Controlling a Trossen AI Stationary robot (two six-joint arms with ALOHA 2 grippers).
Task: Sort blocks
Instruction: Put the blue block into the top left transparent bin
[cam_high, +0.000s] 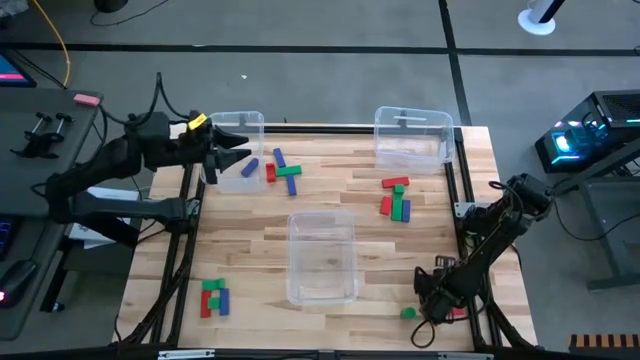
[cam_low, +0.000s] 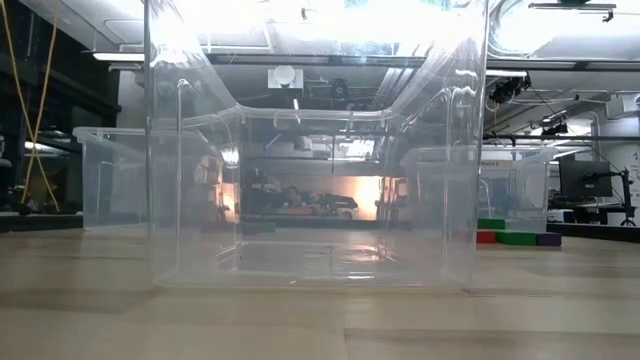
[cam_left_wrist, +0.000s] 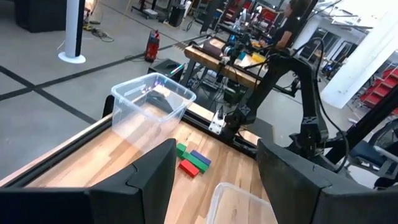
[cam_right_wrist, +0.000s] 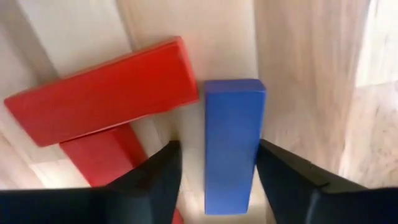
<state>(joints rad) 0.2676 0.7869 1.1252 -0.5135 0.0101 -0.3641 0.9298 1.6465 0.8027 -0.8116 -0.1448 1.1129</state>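
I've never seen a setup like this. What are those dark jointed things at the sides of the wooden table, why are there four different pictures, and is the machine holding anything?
Those are two robot arms, each ending in a two-finger gripper. One picture looks straight down on the table, one sits at table height peering through a clear bin, and one camera rides on each wrist. On the wood lie three clear plastic bins and small groups of red, green and blue blocks. The left gripper hangs open above the table's far left part, holding nothing; its camera looks across to the other arm. The right gripper is down at the near right corner. Its wrist camera shows its fingers on either side of a blue block, beside red blocks. Whether they are pressing on it yet is unclear.
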